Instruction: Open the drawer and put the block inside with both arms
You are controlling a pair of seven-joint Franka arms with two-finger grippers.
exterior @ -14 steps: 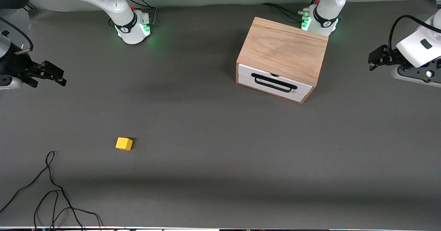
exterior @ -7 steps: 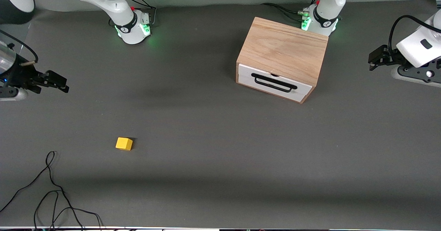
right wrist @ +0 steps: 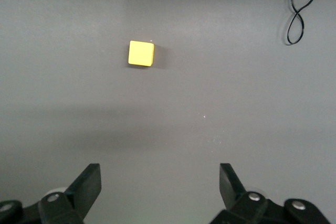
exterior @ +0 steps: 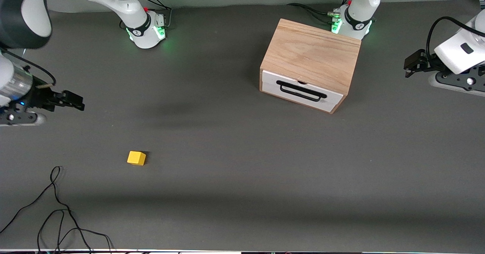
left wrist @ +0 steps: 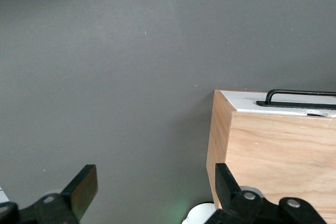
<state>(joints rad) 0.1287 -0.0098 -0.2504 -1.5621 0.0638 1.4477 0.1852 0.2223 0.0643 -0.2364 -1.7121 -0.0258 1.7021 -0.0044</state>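
Block (exterior: 136, 158), small and yellow, sits alone on the grey table (exterior: 242, 140) toward the right arm's end, nearer the camera than the cabinet (exterior: 310, 59). Drawer (exterior: 301, 90) is shut, its black handle (exterior: 301, 91) facing the camera. Right gripper (exterior: 74, 100) hangs over bare table at that arm's end, jaws wide and holding nothing. Left gripper (exterior: 411, 64) hovers at the table's edge beside the cabinet, jaws likewise wide and unladen. Loose cable (exterior: 57, 208) lies near the table's front edge.

The drawer (exterior: 299, 91) sits shut in its oak cabinet (exterior: 310, 55). The yellow block (exterior: 136, 158) lies well apart from the cabinet, nearer the front camera, toward the right arm's end.
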